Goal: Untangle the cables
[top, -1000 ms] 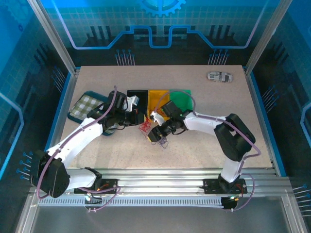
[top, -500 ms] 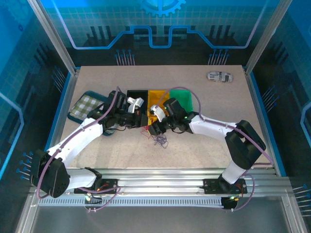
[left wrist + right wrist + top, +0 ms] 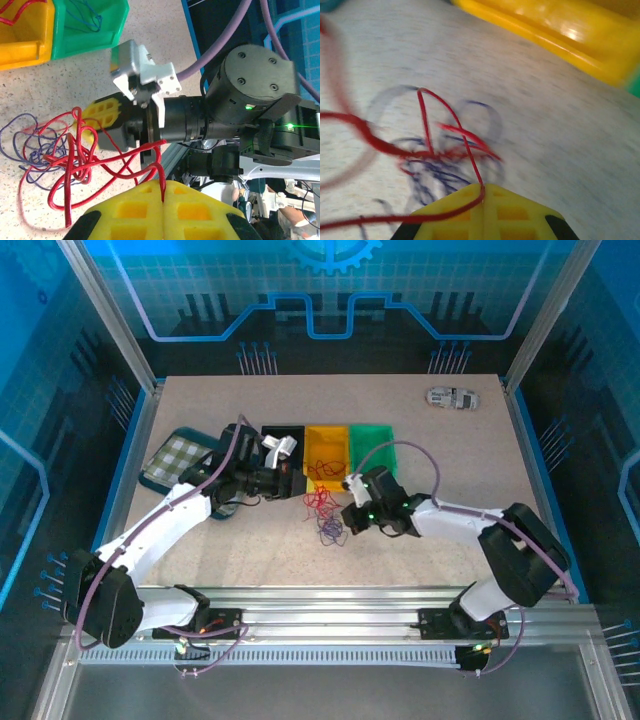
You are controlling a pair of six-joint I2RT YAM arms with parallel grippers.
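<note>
Swung rightward, clamping red cable (image 3: 160, 170) in right end effector (image 3: 483, 189), left end effector (image 3: 163, 186) too; red strand (image 3: 5, 21) inside yellow bin (image 3: 25, 50).

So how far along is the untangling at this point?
Not far. Done: little, though a red strand in the yellow bin and a blue strand in the green bin may be sorted. In hand: left tool and right tool both pinch the red cable. Left: it loops through the blue cable.

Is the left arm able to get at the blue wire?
Probably not yet: the blue wire lies close by, uncovered, but the left end effector is shut on the red wire.
</note>
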